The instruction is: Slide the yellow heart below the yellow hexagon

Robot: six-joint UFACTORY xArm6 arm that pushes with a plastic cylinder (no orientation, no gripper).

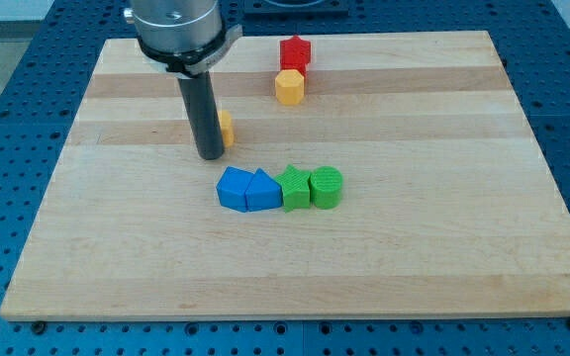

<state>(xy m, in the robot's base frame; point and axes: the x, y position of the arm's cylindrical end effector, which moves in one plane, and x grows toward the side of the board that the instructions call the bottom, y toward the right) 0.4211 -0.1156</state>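
We see our straight dark rod standing upright over the pale wooden board (443, 247), toward its top-left corner. My tip (210, 156) rests on the wood with a small yellow plastic block (225, 130) touching the rod's right side. The rod hides most of that block, so we take it for the yellow heart but cannot make out its shape. There is no hand to open or close here; the rod grips nothing and only presses against that block.

The yellow plastic hexagon (289, 87) sits near the board's top edge, well to the right of the tip, with a red plastic block (295, 52) touching it on the side nearer that top edge.

Near the board's middle, four blocks form a tight row: a blue block (234, 189), a second blue block (262, 191), a green block (293, 188) and a green cylinder (327, 187).
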